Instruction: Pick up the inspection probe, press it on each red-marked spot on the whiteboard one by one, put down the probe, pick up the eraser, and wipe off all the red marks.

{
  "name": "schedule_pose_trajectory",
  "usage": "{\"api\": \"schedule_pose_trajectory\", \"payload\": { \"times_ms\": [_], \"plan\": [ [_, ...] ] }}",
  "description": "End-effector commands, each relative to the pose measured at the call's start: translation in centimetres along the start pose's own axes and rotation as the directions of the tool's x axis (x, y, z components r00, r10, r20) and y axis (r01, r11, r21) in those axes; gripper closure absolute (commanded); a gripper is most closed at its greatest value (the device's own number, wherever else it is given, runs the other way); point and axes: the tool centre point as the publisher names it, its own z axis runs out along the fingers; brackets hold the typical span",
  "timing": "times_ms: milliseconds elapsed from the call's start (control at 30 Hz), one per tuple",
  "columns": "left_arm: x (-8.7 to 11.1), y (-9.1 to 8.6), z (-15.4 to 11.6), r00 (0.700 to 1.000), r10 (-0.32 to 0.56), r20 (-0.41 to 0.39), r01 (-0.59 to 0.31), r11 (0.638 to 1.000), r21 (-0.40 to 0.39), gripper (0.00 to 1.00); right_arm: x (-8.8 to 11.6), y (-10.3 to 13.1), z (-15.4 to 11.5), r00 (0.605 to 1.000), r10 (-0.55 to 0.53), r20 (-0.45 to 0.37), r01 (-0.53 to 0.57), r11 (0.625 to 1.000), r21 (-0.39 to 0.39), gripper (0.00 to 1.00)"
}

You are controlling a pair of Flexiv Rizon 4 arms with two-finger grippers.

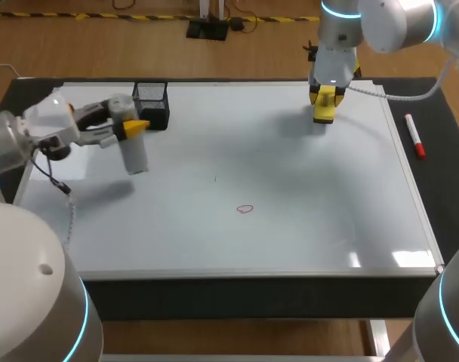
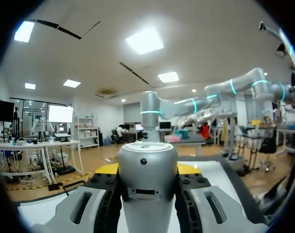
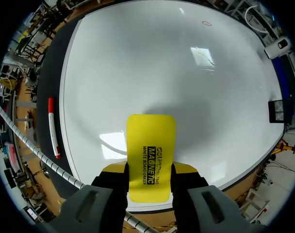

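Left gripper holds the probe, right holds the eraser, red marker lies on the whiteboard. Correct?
No. The red marker lies off the whiteboard, on the dark table beside its right edge; the head view shows it. Left gripper does hold the probe, right gripper the eraser.

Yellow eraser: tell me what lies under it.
Under the yellow eraser, gripped in the right hand, lies the whiteboard, plain white around it. The patch directly beneath is covered, so any mark there is hidden.
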Motion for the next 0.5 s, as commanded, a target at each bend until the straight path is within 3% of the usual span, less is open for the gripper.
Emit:
{"api": "schedule_pose_trajectory", "payload": {
  "times_ms": [33,300,500],
  "plan": [
    [2.2,0.4,2.2,1.0,-0.016,-0.026,0.016,1.0,0.006,1.0,0.0,-0.1,-0.1,1.0,-0.002,-0.003,0.002,1.0,-0.001,1.0],
    [7.6,0.7,7.2,0.986,-0.046,-0.161,0.048,0.999,0.009,1.0,0.0,-0.1,-0.1,1.0,-0.002,-0.003,0.002,1.0,-0.001,1.0],
    [10.4,0.6,9.9,0.971,-0.04,-0.237,0.038,0.999,-0.013,1.0,0.0,-0.1,-0.1,1.0,-0.002,-0.003,0.002,1.0,-0.001,1.0]
  ]
}}
